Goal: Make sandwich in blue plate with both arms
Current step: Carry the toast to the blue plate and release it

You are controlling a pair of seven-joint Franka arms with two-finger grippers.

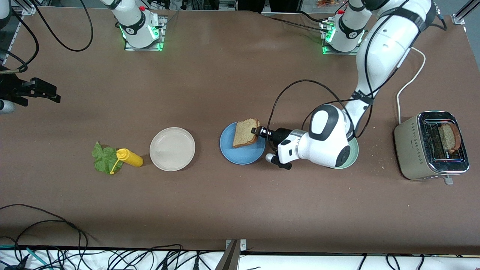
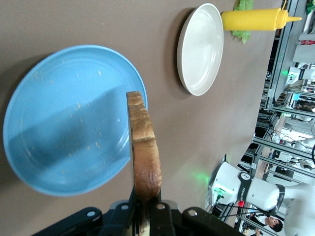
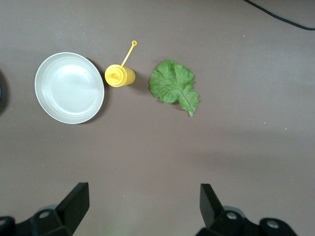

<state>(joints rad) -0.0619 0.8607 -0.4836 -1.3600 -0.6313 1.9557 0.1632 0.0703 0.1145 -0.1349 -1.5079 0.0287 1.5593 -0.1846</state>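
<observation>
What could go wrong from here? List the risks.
1. The left gripper pinches the bread by one edge, on edge over the blue plate; released like this, it may tip and land partly off the plate.
2. The left arm covers most of the green plate; pulling back low could knock it.
3. The mustard bottle stands next to the lettuce, so the open right gripper may bump it when picking the leaf.
</observation>
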